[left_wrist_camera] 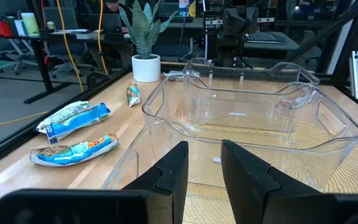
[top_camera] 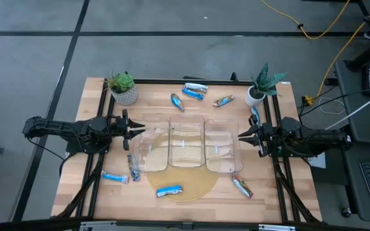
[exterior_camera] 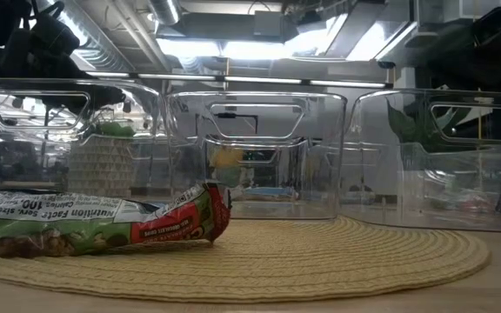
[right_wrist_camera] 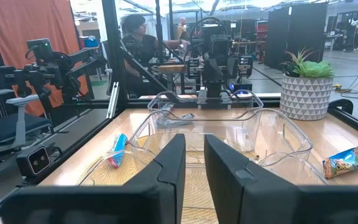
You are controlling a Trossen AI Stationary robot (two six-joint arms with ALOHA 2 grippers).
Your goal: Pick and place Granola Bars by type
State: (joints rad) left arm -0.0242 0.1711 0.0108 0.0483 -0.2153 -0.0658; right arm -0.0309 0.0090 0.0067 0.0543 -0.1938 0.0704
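A wooden table (top_camera: 191, 109) seen from above holds three clear plastic bins (top_camera: 187, 151) in a row at its middle, standing partly on a round woven mat (top_camera: 191, 187). All three bins look empty — by that, the sorting has not begun and every bar is left to place.

Two dark arms wait at either end of the bin row. The left gripper (top_camera: 138, 128) hovers at the left bin's outer wall, its fingers set a narrow gap apart and holding nothing. The right gripper (top_camera: 242, 136) hovers at the right bin's outer wall, fingers nearly together with only a slim gap, also empty.

Two potted plants stand behind the bins, one at each back corner of the table.

The granola bars (top_camera: 195, 90) lie scattered around the bins, none inside. Behind the bins are four: two blue ones close together, another blue one nearer the bins, and a silvery-orange one. A further blue bar lies beside the right plant. In front of the bins, two lie just left of the mat, a blue one rests on the mat's front edge, and a reddish one lies at the mat's right side.
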